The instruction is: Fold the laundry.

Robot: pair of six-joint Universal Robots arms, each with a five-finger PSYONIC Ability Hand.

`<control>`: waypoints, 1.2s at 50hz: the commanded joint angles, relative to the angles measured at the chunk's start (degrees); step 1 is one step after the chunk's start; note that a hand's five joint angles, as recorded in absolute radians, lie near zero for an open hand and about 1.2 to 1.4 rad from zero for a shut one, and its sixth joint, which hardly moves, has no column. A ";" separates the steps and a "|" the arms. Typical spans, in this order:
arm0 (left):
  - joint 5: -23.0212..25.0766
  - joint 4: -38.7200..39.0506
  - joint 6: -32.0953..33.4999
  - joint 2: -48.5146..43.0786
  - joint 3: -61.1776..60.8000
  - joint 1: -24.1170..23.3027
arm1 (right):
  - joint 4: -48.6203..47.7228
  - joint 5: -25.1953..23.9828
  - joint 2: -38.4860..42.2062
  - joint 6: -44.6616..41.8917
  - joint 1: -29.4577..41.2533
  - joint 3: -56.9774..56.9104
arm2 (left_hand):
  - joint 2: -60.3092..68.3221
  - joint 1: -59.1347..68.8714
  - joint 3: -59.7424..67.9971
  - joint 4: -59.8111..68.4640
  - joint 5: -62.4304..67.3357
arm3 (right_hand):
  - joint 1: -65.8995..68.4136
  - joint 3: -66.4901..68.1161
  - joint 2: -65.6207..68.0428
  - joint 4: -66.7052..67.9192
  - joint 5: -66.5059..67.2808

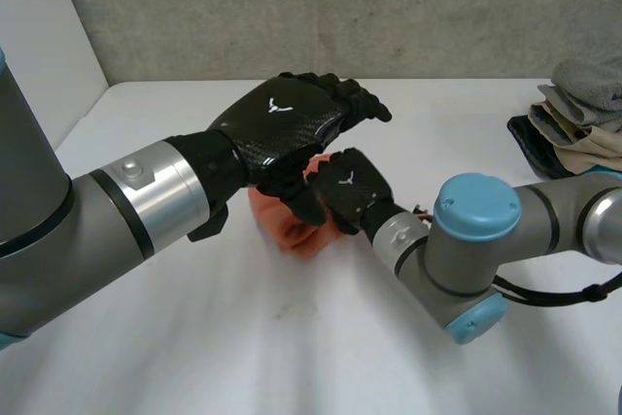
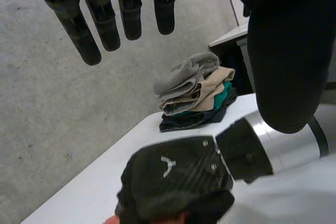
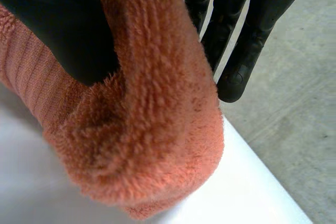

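A fluffy orange towel [image 1: 292, 230] lies bunched on the white table [image 1: 175, 347] at its middle. My right hand [image 1: 348, 187] holds the towel's right side. In the right wrist view a thick fold of the towel [image 3: 157, 129] sits pinched between the thumb [image 3: 52, 24] and the fingers [image 3: 236, 51]. My left hand [image 1: 282, 123] hovers just above the right hand and the towel, palm down, fingers [image 2: 105, 24] straight and spread, holding nothing. Under its palm in the left wrist view lie the right hand [image 2: 173, 177] and a sliver of towel [image 2: 176, 219].
A stack of folded laundry [image 1: 583, 119], grey, beige, green and dark pieces, stands at the table's far right edge [image 2: 197, 90]. A grey concrete wall runs behind the table. Bare tabletop lies in front of and left of the towel.
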 commanded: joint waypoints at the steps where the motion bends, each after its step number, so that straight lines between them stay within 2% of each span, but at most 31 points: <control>1: -0.07 0.00 -0.07 0.13 0.04 0.69 | 1.11 -1.14 -5.32 -0.40 -9.15 3.18 | 3.27 3.54 3.34 3.24 3.19 | 28.39 14.11 12.98 12.17 16.83; 9: -0.07 0.00 -0.07 0.13 0.04 1.39 | 4.18 -9.75 -9.01 -2.59 -17.32 7.92 | 3.44 3.70 3.51 3.41 3.36 | 28.39 14.11 12.98 12.17 16.83; 20: -0.07 0.00 -0.15 0.13 0.04 1.66 | 3.22 -15.74 -9.72 -5.84 -23.40 6.71 | 3.44 3.70 3.51 3.41 3.36 | 28.39 14.11 12.98 12.17 16.83; 27: -0.07 0.00 -0.15 0.13 0.04 1.92 | 2.34 -16.00 -8.14 -3.57 -23.75 -7.61 | 3.44 3.70 3.51 3.41 3.36 | 28.39 14.11 12.98 12.17 16.83; 31: -0.07 0.00 -0.24 0.22 0.04 2.10 | -0.64 -15.65 -6.82 2.05 -24.02 -17.01 | 3.44 3.71 3.51 3.41 3.36 | 28.39 14.11 12.98 12.17 16.83; 38: -0.07 0.00 -0.33 0.66 0.04 2.19 | -5.48 -14.07 -2.44 15.93 -31.91 -36.41 | 3.61 3.87 3.68 3.57 3.53 | 28.39 14.11 12.98 12.17 16.83; 44: -0.07 0.00 -0.33 0.92 0.04 2.10 | -5.92 -14.77 2.75 19.99 -38.24 -46.55 | 3.61 3.87 3.68 3.57 3.53 | 28.39 14.11 12.98 12.17 16.83; 50: -0.07 0.09 -0.42 0.92 0.04 2.19 | -10.13 -18.28 7.06 20.26 -44.57 -44.99 | 3.61 3.87 3.68 3.58 3.53 | 28.39 14.11 12.98 12.17 16.83; 55: -0.07 0.09 -0.42 0.84 0.04 2.27 | -14.18 -21.79 9.60 19.73 -50.20 -37.62 | 3.61 3.87 3.68 3.58 3.53 | 28.39 14.11 12.98 12.17 16.83; 60: -0.07 0.09 -0.42 0.66 0.04 2.27 | -15.24 -23.12 12.86 19.12 -53.81 -32.68 | 3.61 3.87 3.68 3.58 3.53 | 28.39 14.11 12.98 12.17 16.83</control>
